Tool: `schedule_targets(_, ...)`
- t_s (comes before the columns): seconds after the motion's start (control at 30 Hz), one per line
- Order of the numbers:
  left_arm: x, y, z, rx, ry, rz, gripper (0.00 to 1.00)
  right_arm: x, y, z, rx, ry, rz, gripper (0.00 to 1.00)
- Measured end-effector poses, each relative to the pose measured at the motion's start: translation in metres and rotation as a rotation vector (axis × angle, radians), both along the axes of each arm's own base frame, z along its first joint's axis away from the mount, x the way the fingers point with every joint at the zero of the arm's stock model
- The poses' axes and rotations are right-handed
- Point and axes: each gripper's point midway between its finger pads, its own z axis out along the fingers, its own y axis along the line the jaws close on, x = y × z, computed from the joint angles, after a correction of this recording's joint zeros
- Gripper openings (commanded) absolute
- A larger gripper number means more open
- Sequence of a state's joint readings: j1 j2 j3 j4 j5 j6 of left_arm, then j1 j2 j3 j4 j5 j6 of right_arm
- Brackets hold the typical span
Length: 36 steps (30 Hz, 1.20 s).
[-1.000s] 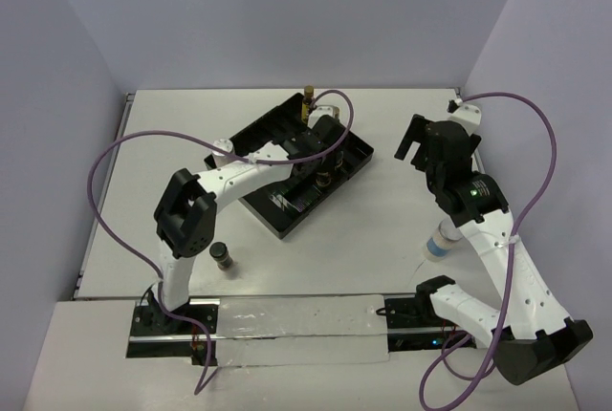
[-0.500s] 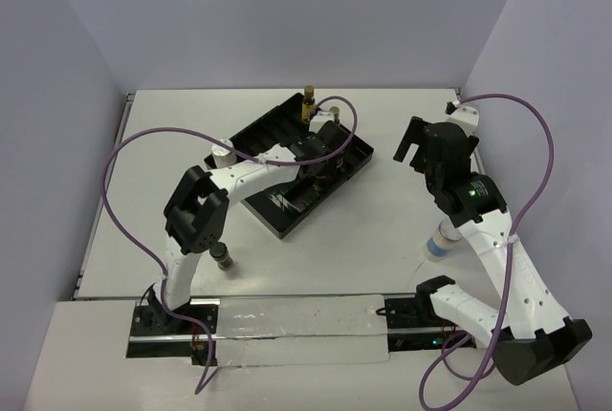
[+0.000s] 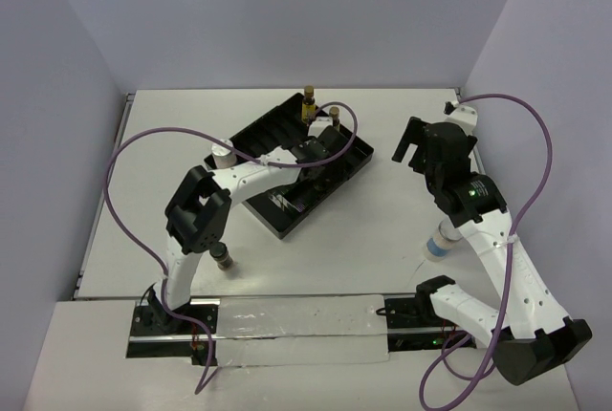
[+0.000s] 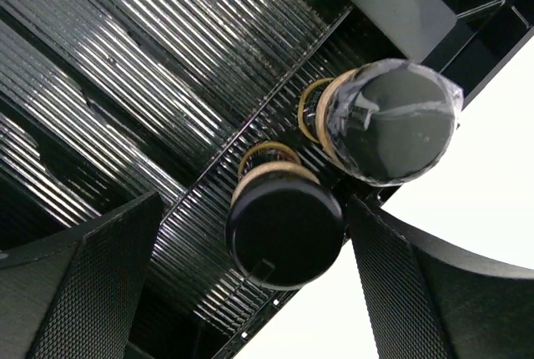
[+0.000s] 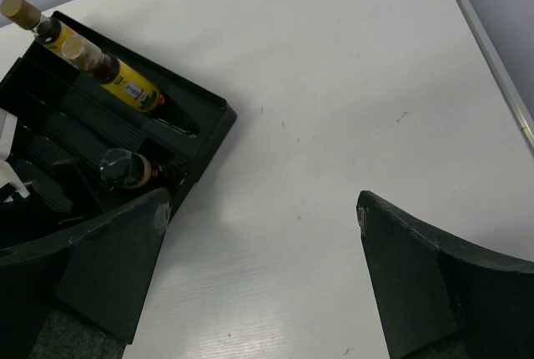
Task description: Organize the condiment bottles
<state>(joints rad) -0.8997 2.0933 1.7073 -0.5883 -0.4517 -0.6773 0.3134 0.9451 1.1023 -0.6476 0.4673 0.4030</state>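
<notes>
**Inspector:** Condiment bottles (image 3: pixel 334 115): location, please. Largest item first.

**Recorder:** The white counter (image 3: pixel 382 239) carries everything. The black ridged tray (image 3: pixel 268 129) lies slantwise toward the counter's 12 o'clock. The left arm reaches into it. The left tool (image 4: pixel 250 209) hangs near the tray's 4 o'clock rim with its fingers (image 4: pixel 92 292) spread wide apart. The right tool (image 5: pixel 263 200) sits at the tray's 3 o'clock over bare counter, likewise spread wide and holding nothing.

**Inspector:** And the bottles, by size?

**Recorder:** The blue-labelled bottle (image 3: pixel 439 244) stands on the counter at the tray's 4 o'clock, well apart from it and partly hidden under the right arm. The white-lidded bottle (image 3: pixel 222 154) is in the tray at its 9 o'clock; the left arm covers part of it. Two amber bottles (image 5: pixel 125 82) stand upright side by side at the tray's 12 o'clock corner.

**Inspector:** The short ones?

**Recorder:** One short dark bottle (image 3: pixel 223 257) stands on the counter at the tray's 7 o'clock, close to the left arm. Two more stand in the tray. The black-capped bottle (image 4: pixel 285 227) is between the left tool's fingers. The film-wrapped bottle (image 4: pixel 392 121) is just beside it at its 1 o'clock. Whether either finger touches the black cap cannot be told.
</notes>
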Motion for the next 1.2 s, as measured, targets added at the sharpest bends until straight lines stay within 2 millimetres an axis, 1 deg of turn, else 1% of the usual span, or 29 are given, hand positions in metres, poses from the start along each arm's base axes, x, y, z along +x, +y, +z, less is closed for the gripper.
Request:
schedule_targets(0.13, -0.007, 0.003, 0.0, 0.029, 0.004, -0.003, 0.99, 0.0, 0.001, 0.0, 0.002, 0.0, 0.004, 1.0)
schedule_targets(0.23, -0.017, 0.009, 0.011, 0.07, -0.009, -0.004, 0.99, -0.001, 0.001, -0.002, 0.002, 0.003, 0.005, 1.0)
schedule_targets(0.3, -0.027, 0.012, 0.027, 0.076, -0.029, -0.007, 0.99, -0.002, 0.001, -0.004, 0.003, 0.008, 0.008, 1.0)
schedule_targets(0.4, -0.046, 0.023, 0.062, 0.046, -0.066, -0.002, 0.99, -0.002, 0.002, -0.005, 0.004, 0.009, 0.011, 1.0)
schedule_targets(0.47, -0.06, 0.038, 0.089, 0.0, -0.093, 0.021, 1.0, -0.002, 0.002, -0.006, 0.007, 0.007, 0.015, 1.0)
schedule_targets(0.57, -0.079, 0.078, 0.122, -0.053, -0.125, 0.104, 0.99, -0.003, 0.004, -0.006, 0.011, 0.008, 0.022, 1.0)
schedule_targets(0.63, -0.09, 0.105, 0.135, -0.082, -0.138, 0.179, 0.98, -0.003, 0.005, -0.006, 0.014, 0.007, 0.027, 1.0)
schedule_targets(0.67, -0.096, 0.118, 0.137, -0.091, -0.136, 0.221, 0.97, -0.003, 0.005, -0.006, 0.016, 0.005, 0.031, 1.0)
schedule_targets(0.73, -0.11, 0.145, 0.131, -0.082, -0.115, 0.307, 0.97, -0.002, 0.006, -0.006, 0.019, 0.003, 0.034, 1.0)
schedule_targets(0.8, -0.125, 0.168, 0.114, -0.048, -0.075, 0.397, 0.97, -0.002, 0.006, -0.006, 0.021, 0.003, 0.037, 1.0)
schedule_targets(0.9, -0.146, 0.199, 0.082, 0.036, -0.013, 0.511, 0.97, -0.001, 0.008, -0.006, 0.027, 0.001, 0.045, 1.0)
schedule_targets(0.97, -0.156, 0.213, 0.066, 0.055, 0.006, 0.577, 0.97, -0.001, 0.01, -0.006, 0.03, 0.001, 0.052, 1.0)
schedule_targets(1.03, -0.166, 0.227, 0.055, 0.071, 0.021, 0.634, 0.97, -0.001, 0.011, -0.006, 0.032, 0.001, 0.055, 1.0)
schedule_targets(1.1, -0.173, 0.235, 0.05, 0.064, 0.026, 0.68, 0.97, -0.001, 0.011, -0.006, 0.033, -0.001, 0.056, 1.0)
schedule_targets(1.2, -0.178, 0.24, 0.049, 0.019, 0.027, 0.73, 0.97, 0.0, 0.012, -0.006, 0.035, 0.0, 0.059, 1.0)
